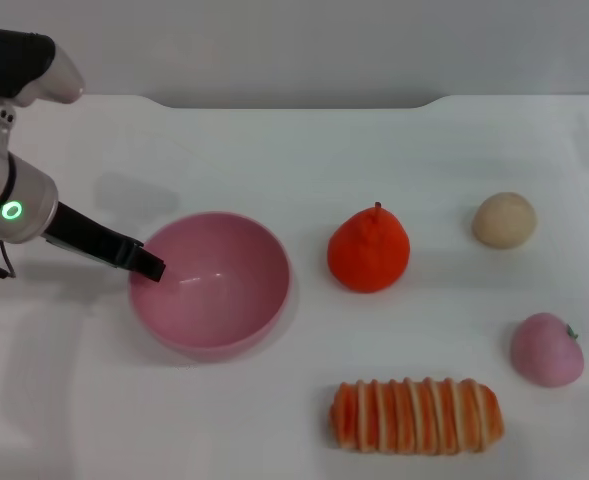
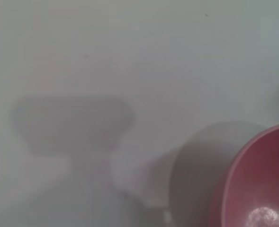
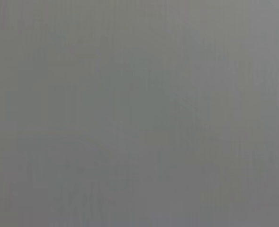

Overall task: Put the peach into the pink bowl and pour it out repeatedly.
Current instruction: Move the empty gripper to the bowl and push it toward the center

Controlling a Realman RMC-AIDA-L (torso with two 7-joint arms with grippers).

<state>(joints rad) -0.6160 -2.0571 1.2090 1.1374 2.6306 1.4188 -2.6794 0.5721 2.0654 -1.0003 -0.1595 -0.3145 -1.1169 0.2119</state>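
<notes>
- Peach [image 1: 546, 349] lies on the table [image 1: 274, 150] at the near right, well apart from the bowl [image 1: 212, 281], which sits left of centre, upright and empty.
- Left gripper [image 1: 146, 263] reaches in from the left, its dark tips at the bowl's left rim; the head view looks like a pinch on the rim, but I cannot tell whether the fingers are clenched on it or only touching.
- Left wrist view shows just part of the bowl's rim [image 2: 257, 179] and bare table, so it gives no help on the grip.
- Right gripper is out of sight; its wrist view shows only a blank grey surface.
- My reading: the bowl is empty, so the peach must go in next, probably by the right arm, as the fruit lies on that side.
- To do it well: hold the bowl level and steady while the peach arrives, and drop it from low over the middle so it does not bounce out.
- Route the carry near of the orange fruit [image 1: 368, 250] and clear of the bread [image 1: 417, 416]; the beige ball [image 1: 504, 220] lies far right, out of the way.
- Grip the peach across its round sides; it may roll if nudged first.
</notes>
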